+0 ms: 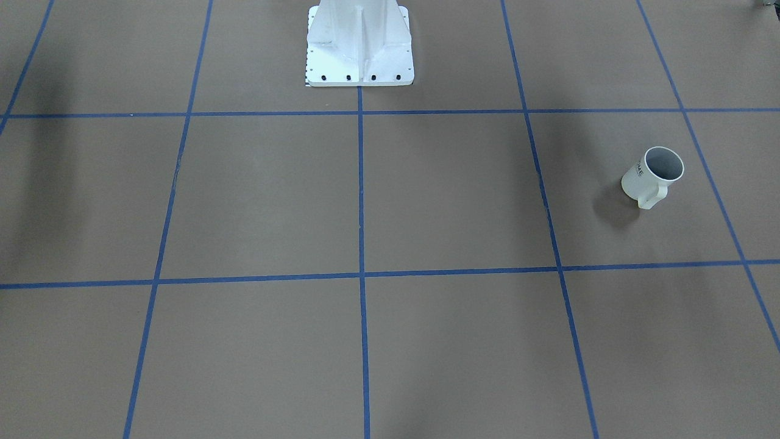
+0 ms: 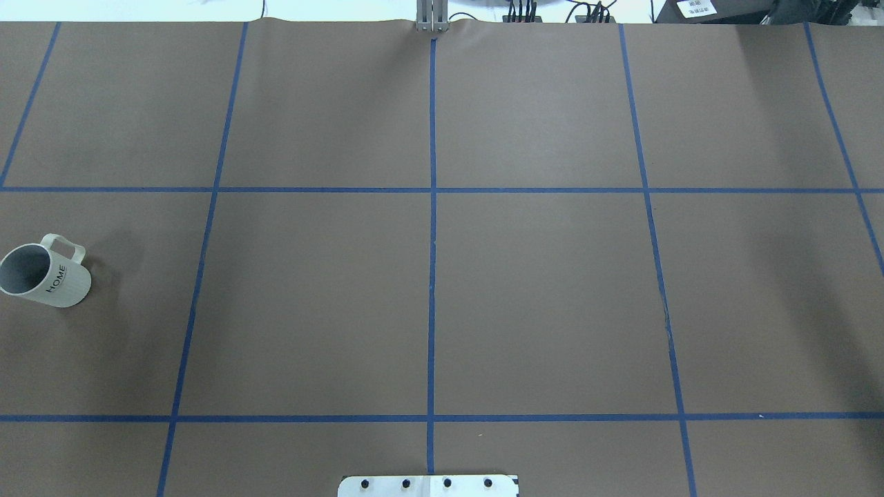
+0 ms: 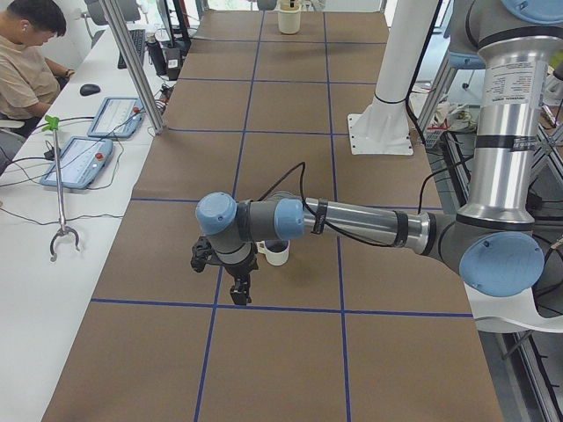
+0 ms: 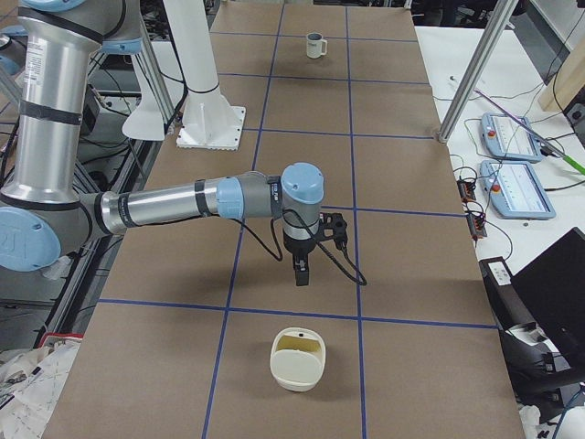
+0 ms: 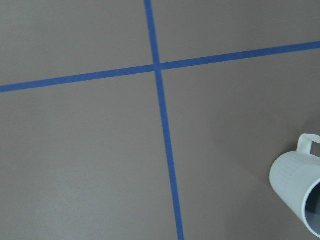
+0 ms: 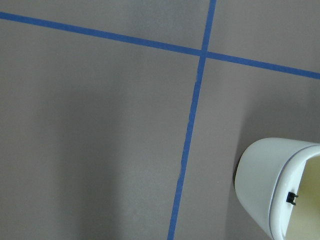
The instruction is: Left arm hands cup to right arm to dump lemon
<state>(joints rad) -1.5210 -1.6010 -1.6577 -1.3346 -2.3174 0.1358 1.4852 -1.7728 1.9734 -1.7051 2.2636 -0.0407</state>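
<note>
The cup [image 2: 45,276], a white mug with "HOME" lettering and a grey inside, stands upright at the table's left end. It also shows in the front view [image 1: 652,177], the left wrist view [image 5: 300,185] and far off in the right side view [image 4: 315,46]. No lemon shows; the visible part of the cup's inside looks bare. My left gripper [image 3: 237,290] hangs over the table just beside the cup [image 3: 277,253]. I cannot tell whether it is open or shut. My right gripper [image 4: 302,274] points down over the table's right end. I cannot tell its state either.
A white container [image 4: 297,358] with a pale yellowish inside sits at the right end, in front of my right gripper; it also shows in the right wrist view [image 6: 277,190]. The robot's white pedestal [image 1: 359,42] stands mid-table. An operator [image 3: 26,53] sits at a side desk.
</note>
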